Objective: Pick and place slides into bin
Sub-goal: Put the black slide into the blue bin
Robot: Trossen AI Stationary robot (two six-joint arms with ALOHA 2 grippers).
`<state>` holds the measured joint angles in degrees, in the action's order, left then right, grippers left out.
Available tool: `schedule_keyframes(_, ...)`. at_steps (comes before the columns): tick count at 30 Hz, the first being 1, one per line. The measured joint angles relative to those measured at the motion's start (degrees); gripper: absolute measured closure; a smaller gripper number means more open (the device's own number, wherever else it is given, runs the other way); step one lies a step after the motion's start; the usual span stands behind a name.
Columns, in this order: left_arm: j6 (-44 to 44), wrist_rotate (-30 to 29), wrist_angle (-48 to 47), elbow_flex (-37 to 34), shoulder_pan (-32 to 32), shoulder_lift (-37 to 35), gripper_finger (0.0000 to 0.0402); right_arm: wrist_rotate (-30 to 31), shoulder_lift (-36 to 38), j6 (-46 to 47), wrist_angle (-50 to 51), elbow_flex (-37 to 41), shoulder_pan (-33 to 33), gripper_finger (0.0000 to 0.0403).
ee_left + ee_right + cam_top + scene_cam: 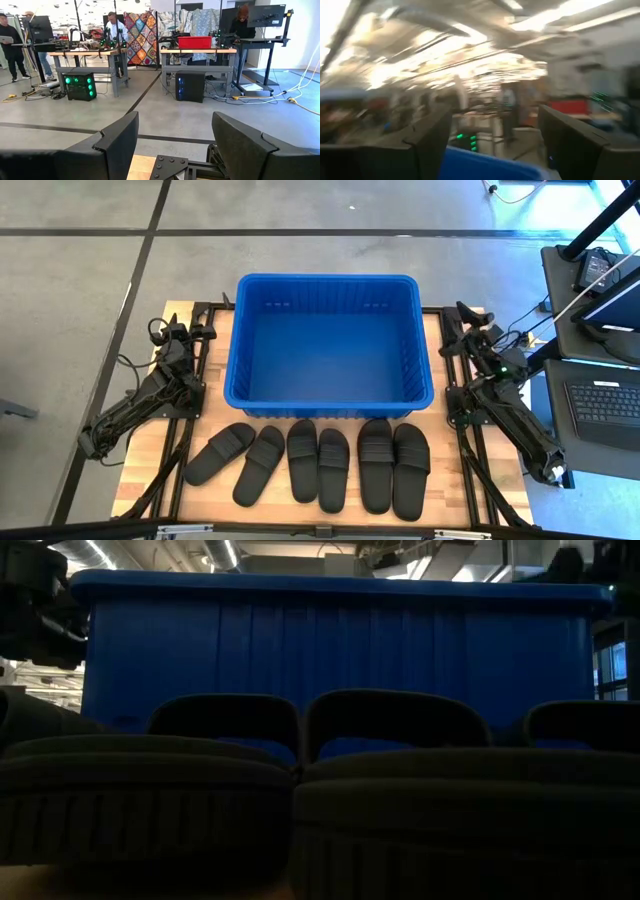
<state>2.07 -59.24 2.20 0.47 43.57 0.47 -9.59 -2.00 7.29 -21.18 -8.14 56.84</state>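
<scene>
Black slides are lying in a row on the table, between both open, empty claws, left claw and right claw flanking the blue bin, ready for picking.

Six slides lay in a row on the table just in front of the bin, one arm at each side of it.

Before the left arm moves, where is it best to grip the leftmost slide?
Probably the wide strap of the leftmost slide, taken from above. The slide lies flat, tilted toward the bin, with free wood on its outer side. The open left gripper waits left of the bin.
</scene>
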Motion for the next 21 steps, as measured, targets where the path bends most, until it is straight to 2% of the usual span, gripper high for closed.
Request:
schedule_keyframes(6, 0.0, 0.0, 0.0, 0.0, 0.0, 0.0, 0.0153, -10.5, -10.2, -6.0, 12.0, -16.7, -0.3, 0.0107)
schedule_keyframes(9, 0.0, 0.0, 0.0, 0.0, 0.0, 0.0, 0.0153, -16.3, -17.8, -9.0, 14.3, -26.4, -1.6, 0.0107)
schedule_keyframes(15, -0.2, 0.3, 0.0, 0.0, 0.0, 0.0, 0.0153, -26.6, -34.0, -9.3, 19.6, -44.5, -6.6, 0.0107)
schedule_keyframes(21, -0.2, 0.3, 0.0, 0.0, 0.0, 0.0, 0.0153, -27.7, -49.9, -12.0, 22.8, -54.2, -17.2, 0.0107)
